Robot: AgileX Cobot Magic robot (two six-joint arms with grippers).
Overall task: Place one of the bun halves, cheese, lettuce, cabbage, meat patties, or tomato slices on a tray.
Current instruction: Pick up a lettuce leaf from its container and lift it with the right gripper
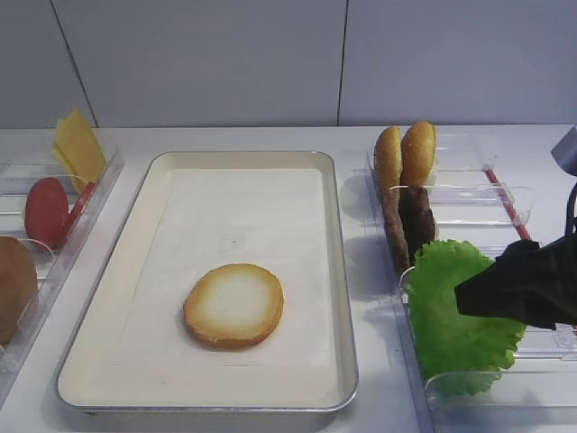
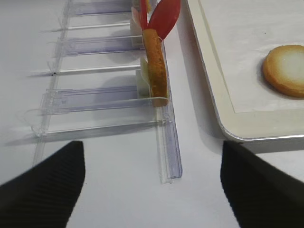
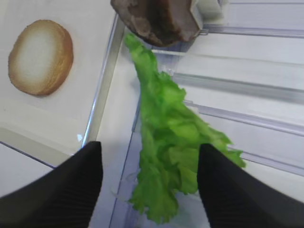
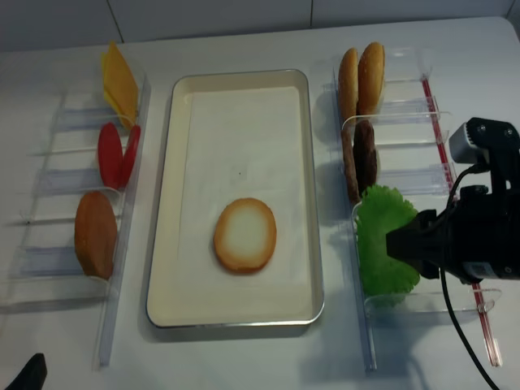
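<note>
toasted bun half (image 1: 233, 305) cut-face up on cream tray (image 1: 335, 271)

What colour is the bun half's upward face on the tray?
Pale cream, ringed golden-brown: bun half on the tray, clearest in the exterior high view.

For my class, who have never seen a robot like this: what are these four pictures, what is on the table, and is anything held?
It is a two-armed robot at a white table. Two pictures look down from above; two come from cameras on its wrists. Between clear racks lies the tray, with one bun half on it. The left rack holds cheese, tomato slices and a bun; the right one buns, meat patties and lettuce. The right tool stands open around the lettuce, not yet gripping. The left tool is open over bare table, holding nothing.
</note>
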